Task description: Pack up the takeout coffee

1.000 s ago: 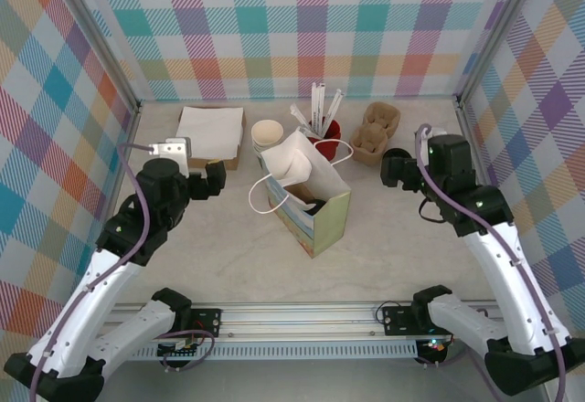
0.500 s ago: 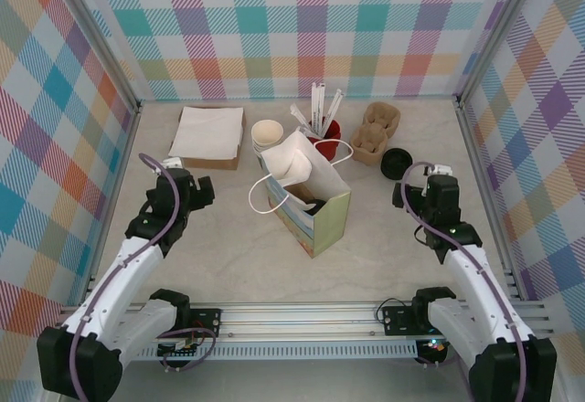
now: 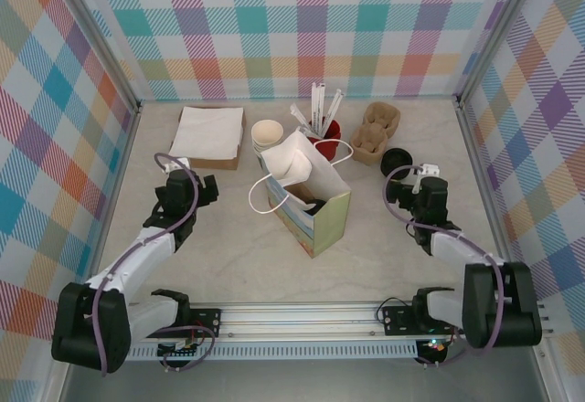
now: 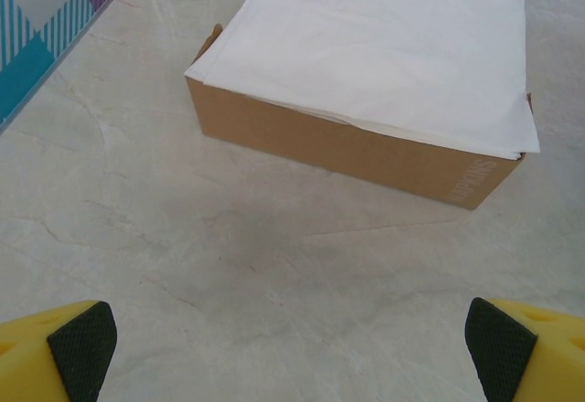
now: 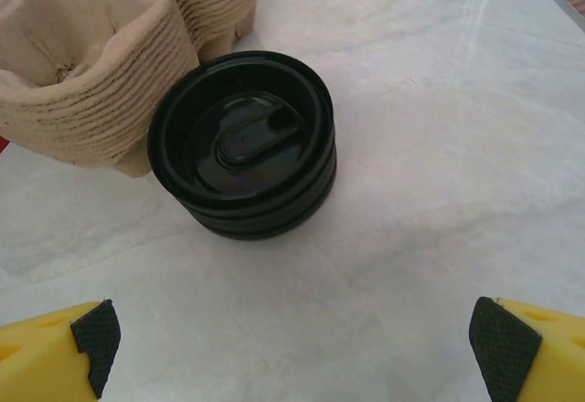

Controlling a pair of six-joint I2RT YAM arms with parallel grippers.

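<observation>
Packing looks done: what seems the black-lidded paper coffee cup (image 3: 311, 206) sits inside the green-sided paper bag (image 3: 329, 216) mid-frame, both arms' jaws open, empty.

- Left arm (image 3: 137, 258), right arm (image 3: 454, 249): white links, black joints.
- Lilac cables (image 3: 174, 155) loop over each wrist.
- Yellow fingers (image 4: 32, 356), black pads (image 4: 84, 349), at five and seven o'clock in wrist views.

Back left of the marble table (image 3: 228, 247): brown cardboard box (image 4: 352, 142) topped with white paper sheets (image 4: 384, 37). Back centre: cream paper cups (image 3: 267, 133), then a red cup of white stirrers (image 3: 327, 128). To the right: stacked pulp cup carriers (image 5: 91, 64), with a stack of black lids (image 5: 242, 142) just beside them.
</observation>
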